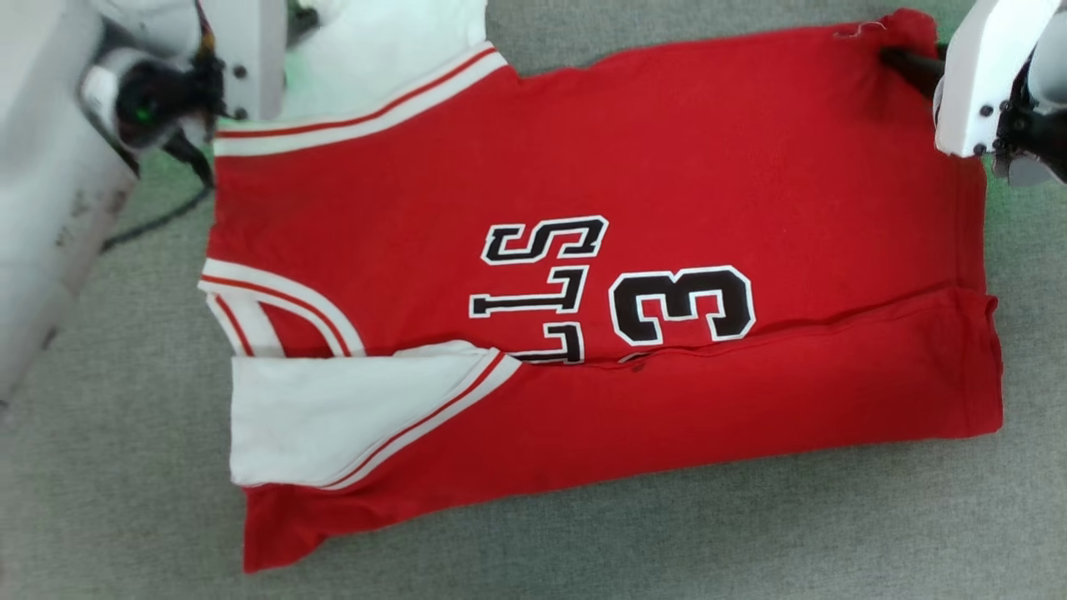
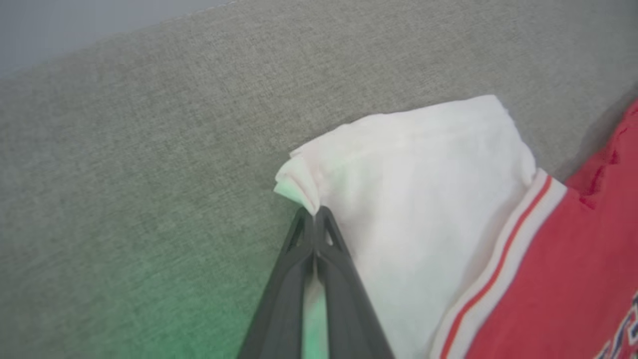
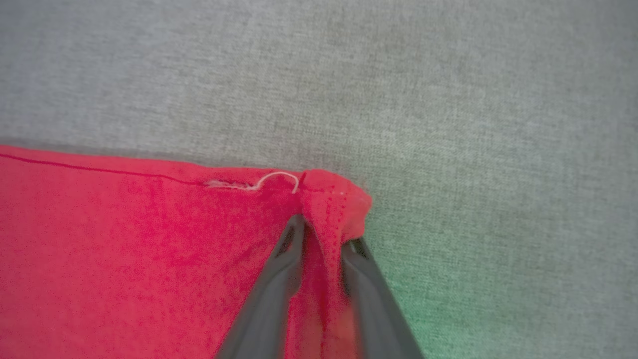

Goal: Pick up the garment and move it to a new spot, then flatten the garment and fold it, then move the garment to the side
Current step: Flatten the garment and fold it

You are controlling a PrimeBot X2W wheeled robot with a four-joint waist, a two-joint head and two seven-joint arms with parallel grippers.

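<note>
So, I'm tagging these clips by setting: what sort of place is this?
Likely a robot test bench rather than a home: a plain grey cloth-covered surface, a single garment laid on it, and a loose dark cable.

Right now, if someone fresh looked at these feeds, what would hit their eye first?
The garment, bright red with a big black 3, lies spread across the grey cloth surface, its near edge folded over. The left gripper pinches the tip of the white sleeve at the far left corner. The right gripper grips a raised fold of the red hem corner at the far right.
</note>
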